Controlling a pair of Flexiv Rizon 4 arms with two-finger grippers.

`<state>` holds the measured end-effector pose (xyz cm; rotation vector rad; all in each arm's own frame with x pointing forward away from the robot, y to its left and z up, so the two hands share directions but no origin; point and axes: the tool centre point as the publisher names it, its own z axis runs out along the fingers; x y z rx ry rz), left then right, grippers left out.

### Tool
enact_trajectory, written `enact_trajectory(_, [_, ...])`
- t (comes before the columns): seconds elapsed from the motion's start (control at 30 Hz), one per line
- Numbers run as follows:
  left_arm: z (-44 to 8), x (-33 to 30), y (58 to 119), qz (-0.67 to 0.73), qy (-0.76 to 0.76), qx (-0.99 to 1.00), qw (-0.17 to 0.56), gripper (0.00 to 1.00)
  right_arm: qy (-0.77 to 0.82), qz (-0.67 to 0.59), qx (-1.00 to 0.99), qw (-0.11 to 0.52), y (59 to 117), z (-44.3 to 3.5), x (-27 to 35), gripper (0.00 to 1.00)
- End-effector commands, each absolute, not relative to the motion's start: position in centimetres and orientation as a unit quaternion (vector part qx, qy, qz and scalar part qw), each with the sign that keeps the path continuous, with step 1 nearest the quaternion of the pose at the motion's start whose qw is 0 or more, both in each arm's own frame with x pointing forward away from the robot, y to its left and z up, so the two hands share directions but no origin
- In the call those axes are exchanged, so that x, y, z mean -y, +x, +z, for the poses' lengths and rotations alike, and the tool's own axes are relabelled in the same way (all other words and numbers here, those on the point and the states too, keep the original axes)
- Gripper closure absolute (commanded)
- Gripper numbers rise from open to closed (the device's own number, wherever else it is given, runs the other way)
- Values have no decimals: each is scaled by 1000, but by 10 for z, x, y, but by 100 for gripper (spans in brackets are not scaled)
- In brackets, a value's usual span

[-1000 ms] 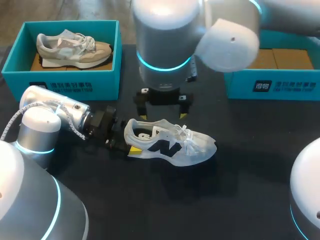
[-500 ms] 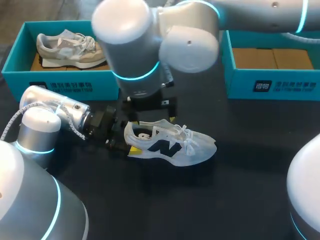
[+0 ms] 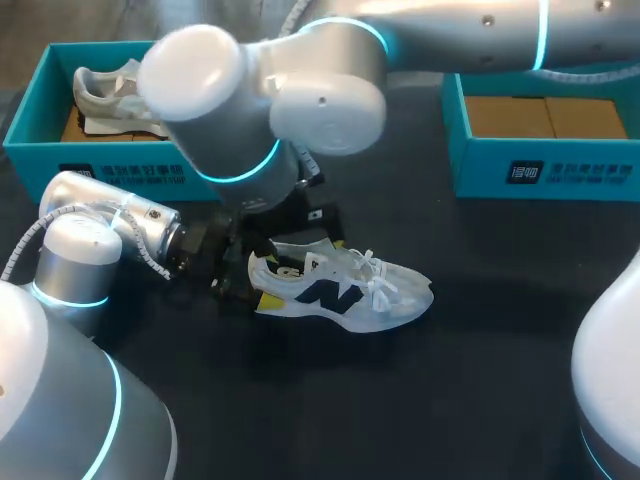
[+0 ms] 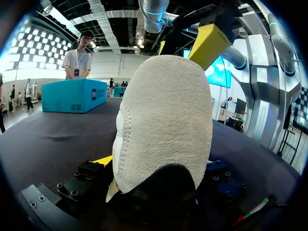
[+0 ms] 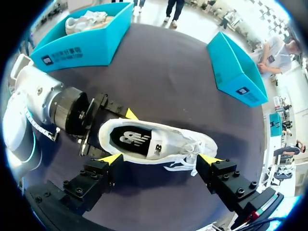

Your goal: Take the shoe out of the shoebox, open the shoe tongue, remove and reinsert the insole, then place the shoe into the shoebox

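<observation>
- Nearest me, my left gripper was closed on the shoe's heel, with a yellow tip against each side. It held the shoe upright on its sole on the table.
- The shoe sat on the table outside both boxes, its toe pointing away from the left gripper. I judged it light, with a stiff sole and heel cup but a soft mesh upper that would cave under a hard pinch.
- The heel looked like the right place to brace it. For the tongue I would pinch its top edge just behind the laces, which could snag a finger.
- The insole showed through the shoe's opening. By my reckoning it was thin and floppy, and best caught at its heel end.
- My right gripper hovered over the shoe with its fingers spread wide, holding nothing.
- Beyond the shoe's heel end stood a teal shoebox with a second shoe in it. Beyond the toe end, well apart, stood the other shoebox.
</observation>
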<state>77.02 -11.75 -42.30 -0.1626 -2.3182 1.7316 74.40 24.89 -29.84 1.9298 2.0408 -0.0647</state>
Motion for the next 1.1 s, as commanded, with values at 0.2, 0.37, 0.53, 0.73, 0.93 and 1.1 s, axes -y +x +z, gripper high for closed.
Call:
enact_trajectory(0.2, [-422,117,770,592,-56,795,122,100,705,-118,-639,283,740,-315,-252,0])
enact_trajectory(0.37, [-422,117,770,592,-56,795,122,100,715,-123,-622,295,741,-320,-246,0])
enact_trajectory(0.53, [-422,117,770,592,-56,795,122,100,724,-125,-602,313,744,-322,-243,0])
enact_trajectory(0.73, [-422,117,770,592,-56,795,122,100,737,-124,-581,322,747,-326,-241,0])
enact_trajectory(0.93, [-422,117,770,592,-56,795,122,100,745,-131,-562,335,749,-333,-239,0])
enact_trajectory(1.1, [-422,117,770,592,-56,795,122,100,749,-130,-549,348,753,-338,-238,0])
